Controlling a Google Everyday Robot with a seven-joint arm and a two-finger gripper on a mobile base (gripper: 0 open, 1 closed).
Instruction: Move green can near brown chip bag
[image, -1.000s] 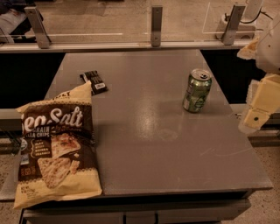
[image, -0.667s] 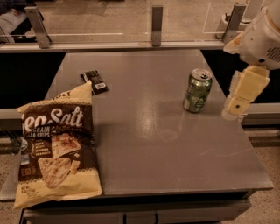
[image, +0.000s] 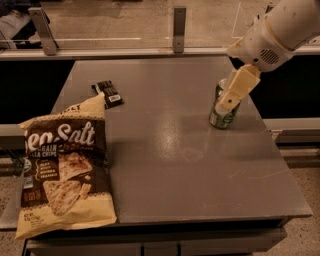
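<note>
The green can (image: 222, 119) stands upright on the right side of the grey table (image: 190, 170). My gripper (image: 228, 102) reaches in from the upper right and is at the can, its cream part covering the can's upper half. The brown chip bag (image: 65, 170) with white "Sea Salt" lettering lies flat at the table's front left corner, far from the can.
A small flat black wrapper (image: 109, 93) lies at the back left, just above the bag. A rail with metal posts (image: 179, 27) runs behind the table. The table's right edge is close to the can.
My gripper has moved left and inward from beyond the table's right edge until it is at the can. The can, bag and wrapper have not moved.
</note>
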